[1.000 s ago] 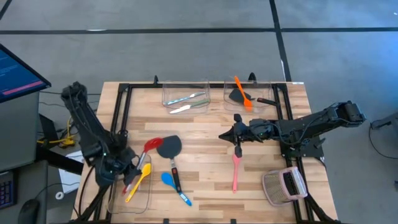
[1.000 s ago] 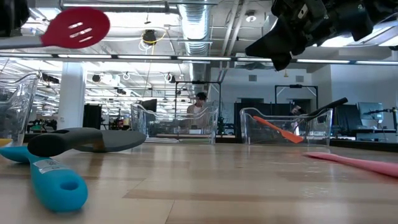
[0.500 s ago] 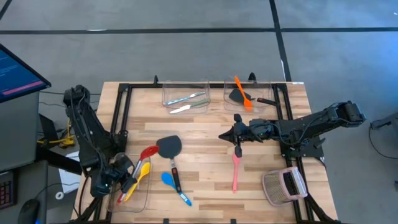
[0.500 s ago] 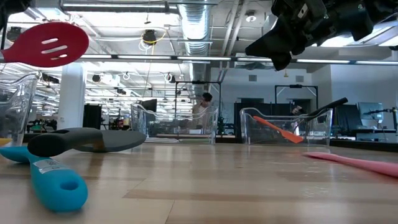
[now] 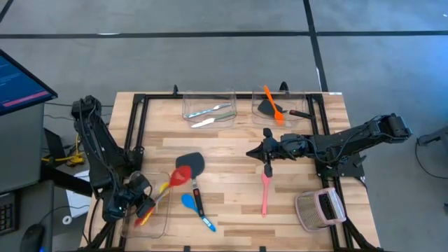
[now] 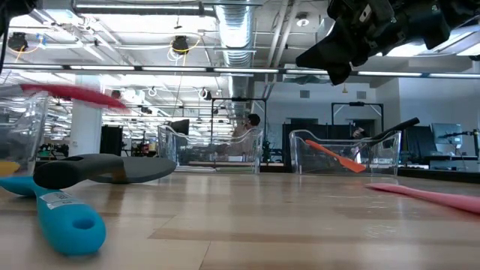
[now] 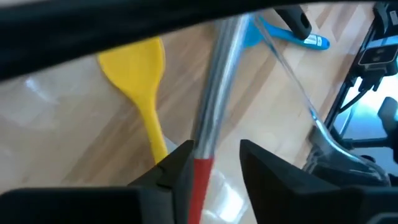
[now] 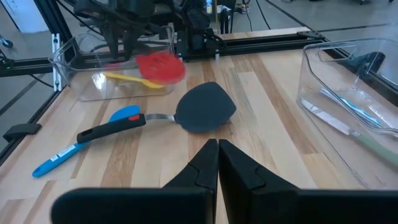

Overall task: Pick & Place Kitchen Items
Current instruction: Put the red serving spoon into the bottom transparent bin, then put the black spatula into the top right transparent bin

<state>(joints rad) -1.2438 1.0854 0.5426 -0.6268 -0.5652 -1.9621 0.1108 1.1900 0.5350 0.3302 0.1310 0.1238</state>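
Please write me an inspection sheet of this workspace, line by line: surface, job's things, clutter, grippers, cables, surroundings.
Surface: wooden table, black frame.
Job's things: red slotted spoon tilting over the front-left bin, yellow spatula inside; black turner, blue spatula, pink spatula on the table; orange spatula in a back bin.
Clutter: grey mesh object.
Grippers: left gripper open around the spoon handle; right gripper shut, mid-table.
Cables: yellow cable beside the table.
Surroundings: monitor.
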